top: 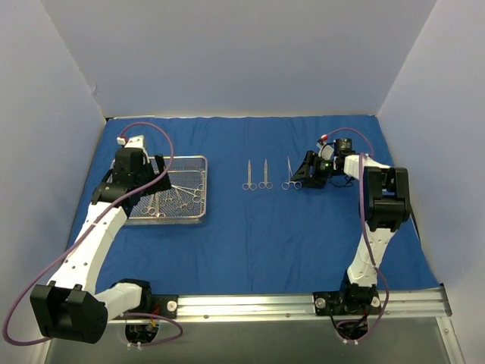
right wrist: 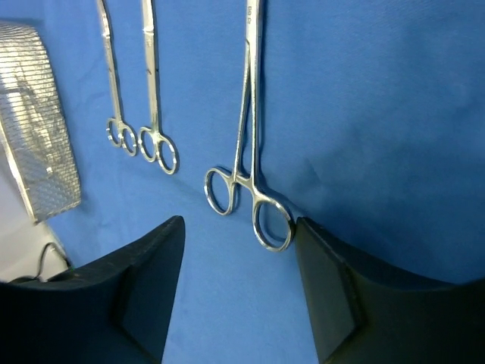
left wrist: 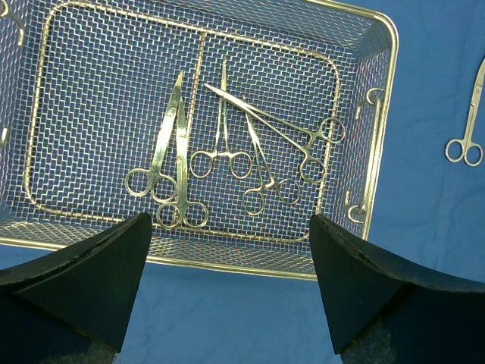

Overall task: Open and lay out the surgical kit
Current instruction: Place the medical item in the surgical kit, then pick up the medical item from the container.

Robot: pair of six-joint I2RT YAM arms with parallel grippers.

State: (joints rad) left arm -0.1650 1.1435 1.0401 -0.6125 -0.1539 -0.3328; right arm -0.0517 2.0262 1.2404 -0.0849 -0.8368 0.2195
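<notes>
The royal-blue cloth wrap [top: 303,235] lies spread flat over the table. On its left stands the wire-mesh tray [top: 206,199], and several ring-handled instruments [left wrist: 227,152] lie inside the tray [left wrist: 106,91]. My left gripper [top: 159,176] hovers over the tray, open [left wrist: 227,254] and holding nothing. Three instruments lie in a row on the cloth: [top: 248,175], [top: 265,174], [top: 289,174]. My right gripper [top: 301,179] is low at the ring end of the rightmost instrument [right wrist: 250,129]. It is open [right wrist: 239,227], and that instrument's outer ring sits against the right fingertip [right wrist: 314,243].
White walls close in the back and both sides. The cloth reaches the metal rail [top: 303,305] at the near edge. In the right wrist view the tray's end wall [right wrist: 38,152] shows at far left, beyond the other two laid-out instruments [right wrist: 151,91].
</notes>
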